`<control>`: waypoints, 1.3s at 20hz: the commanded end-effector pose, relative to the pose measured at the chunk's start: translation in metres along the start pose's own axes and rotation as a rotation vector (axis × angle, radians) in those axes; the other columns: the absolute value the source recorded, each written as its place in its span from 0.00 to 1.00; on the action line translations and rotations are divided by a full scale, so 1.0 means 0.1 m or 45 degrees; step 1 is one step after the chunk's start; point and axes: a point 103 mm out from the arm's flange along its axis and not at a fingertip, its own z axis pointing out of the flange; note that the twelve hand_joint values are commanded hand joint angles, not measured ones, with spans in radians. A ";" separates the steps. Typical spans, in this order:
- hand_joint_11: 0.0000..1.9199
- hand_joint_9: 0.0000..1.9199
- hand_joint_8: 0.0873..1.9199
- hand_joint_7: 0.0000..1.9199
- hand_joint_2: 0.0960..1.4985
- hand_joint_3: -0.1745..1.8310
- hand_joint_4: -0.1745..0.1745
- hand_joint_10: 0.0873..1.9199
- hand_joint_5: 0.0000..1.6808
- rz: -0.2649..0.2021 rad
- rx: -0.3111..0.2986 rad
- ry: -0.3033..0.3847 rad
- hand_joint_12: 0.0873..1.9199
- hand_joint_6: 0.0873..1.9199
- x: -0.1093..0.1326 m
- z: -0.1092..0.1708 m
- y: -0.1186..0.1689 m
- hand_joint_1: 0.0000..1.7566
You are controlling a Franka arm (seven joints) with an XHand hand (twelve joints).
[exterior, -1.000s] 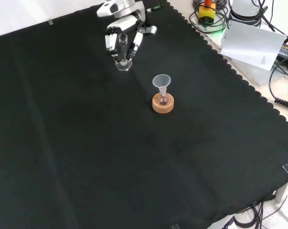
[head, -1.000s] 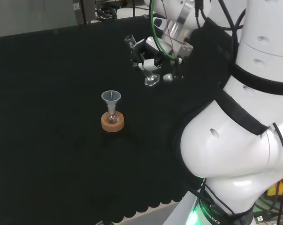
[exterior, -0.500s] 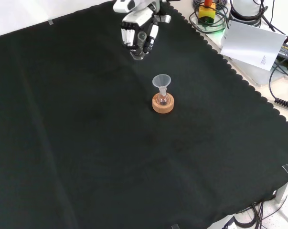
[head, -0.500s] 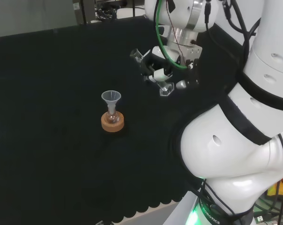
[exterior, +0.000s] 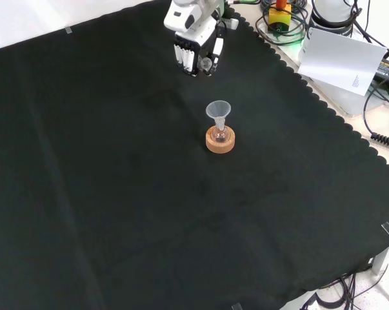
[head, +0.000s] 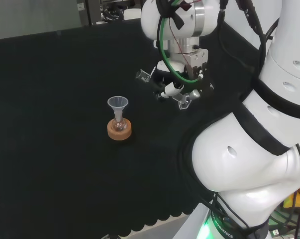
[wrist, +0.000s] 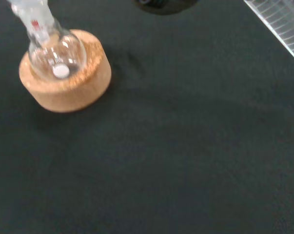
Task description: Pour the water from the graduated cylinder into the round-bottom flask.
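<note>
A small round-bottom flask (head: 119,123) stands on a cork ring (head: 119,131) with a clear funnel (head: 118,103) in its neck. In the front view the flask (exterior: 220,134) stands mid-cloth. The hand (head: 170,89) hangs above the cloth to the right of the flask in the head view. Its fingers are curled round the clear graduated cylinder (head: 144,75), which is tilted steeply, mouth toward the funnel and base (head: 184,101) away from it. In the front view the hand (exterior: 195,50) is beyond the flask, with the cylinder (exterior: 207,64) below its fingers. The wrist view has the flask's bulb (wrist: 56,56) in the cork ring (wrist: 68,87) and the cylinder's ruled wall (wrist: 283,24).
The arm's own white links (head: 249,149) stand at the head view's right. The cloth's scalloped edge (exterior: 323,106) runs down the front view's right, with a white sheet (exterior: 341,58) and cables beyond it.
The hand has lowered the cylinder a little, carried it toward the flask and tipped it from near upright to a steep tilt. The flask has not moved.
</note>
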 end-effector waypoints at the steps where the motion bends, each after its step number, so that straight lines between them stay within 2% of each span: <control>1: 0.65 0.75 0.41 0.57 0.69 0.09 0.00 0.00 0.64 -0.003 0.153 -0.136 0.36 0.42 0.12 -0.01 0.10 0.73; 17: 0.64 0.75 0.41 0.57 0.69 0.09 0.00 0.00 0.64 0.007 0.345 -0.355 0.36 0.42 0.36 -0.03 0.24 0.73; 26: 0.65 0.75 0.41 0.57 0.69 0.09 0.00 0.00 0.64 0.032 0.389 -0.473 0.36 0.42 0.47 -0.07 0.25 0.73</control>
